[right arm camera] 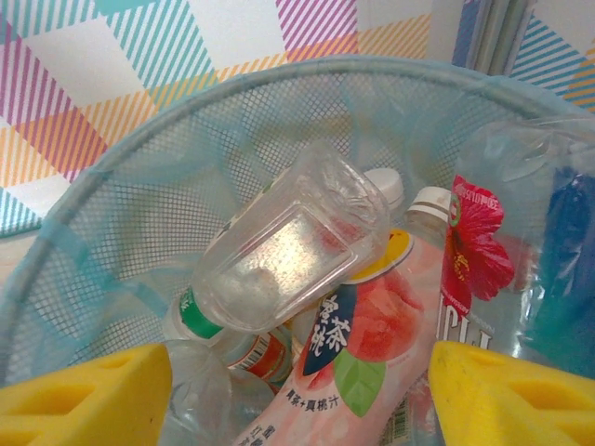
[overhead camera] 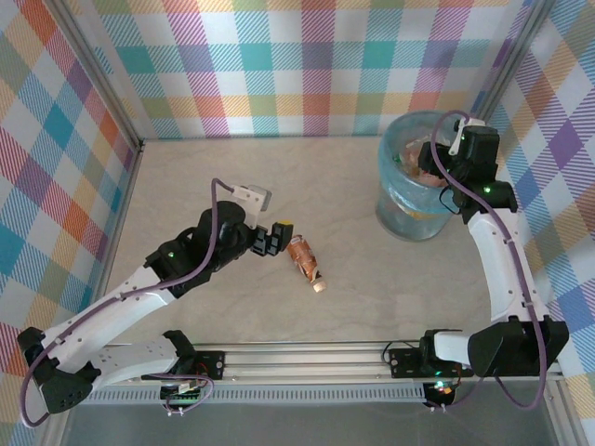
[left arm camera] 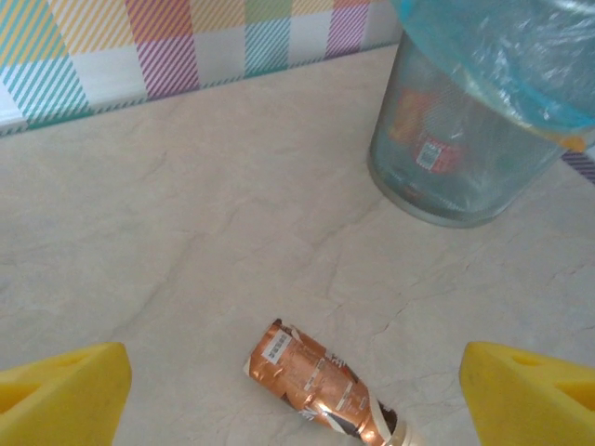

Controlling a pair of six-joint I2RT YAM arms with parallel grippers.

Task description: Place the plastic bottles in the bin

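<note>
The left end effector [overhead camera: 275, 240] hangs well above the middle of the table [overhead camera: 186, 177], released: its yellow fingers [left arm camera: 60, 395] stand wide apart with nothing between them. Just ahead of it a copper bottle [overhead camera: 304, 260] lies on its side on the bare table. It looks crumpled, with its pale cap [overhead camera: 321, 286] turned toward the near edge and its base toward the far wall. In the left wrist view this bottle [left arm camera: 311, 379] lies between the two fingertips but touches neither. It is well apart from the bin [overhead camera: 409, 209], which stands at the far right of the table, near the checked wall [overhead camera: 279, 65].

The right end effector [overhead camera: 429, 167] hovers over the mouth of the bin. Its yellow fingers [right arm camera: 84, 395] are spread and grip nothing. Below them, inside the mesh wall [right arm camera: 139, 214] lined with a light-blue bag [left arm camera: 521, 65], several bottles are piled. A clear bottle [right arm camera: 288, 246] lies tilted on top. Under it sits a pink bottle [right arm camera: 372, 344] with a peach picture and a white cap, and beside that a bottle with a red flower label [right arm camera: 474, 246]. Something blue [right arm camera: 567, 251] shows at the right edge, too blurred to identify. Through the bin's side, the left wrist view shows an orange-labelled bottle [left arm camera: 423, 139] inside.
</note>
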